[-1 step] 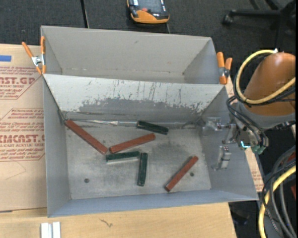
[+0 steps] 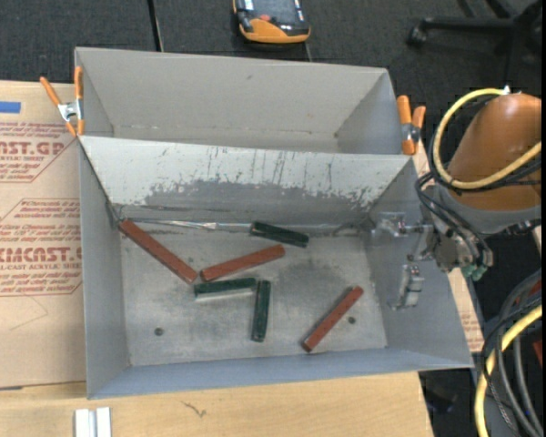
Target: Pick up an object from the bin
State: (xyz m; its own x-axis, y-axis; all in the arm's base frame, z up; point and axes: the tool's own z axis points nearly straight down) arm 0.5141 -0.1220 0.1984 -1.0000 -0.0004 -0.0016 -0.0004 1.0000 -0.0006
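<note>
My gripper [image 2: 409,279] hangs over the bin's right sloping wall, apart from every loose thing. Nearest to it is a red-brown bar [image 2: 332,318] lying slantwise on the floor at the lower right, a little left of and below the gripper. A short dark green bar [image 2: 279,234] lies near the foot of the back wall, further left.
Toward the middle and left lie two more red-brown bars [image 2: 243,263] [image 2: 159,250] and two dark green bars, one flat [image 2: 225,287] and one pointing front to back [image 2: 260,309]. The arm with its orange cover and cables stands beyond the right rim.
</note>
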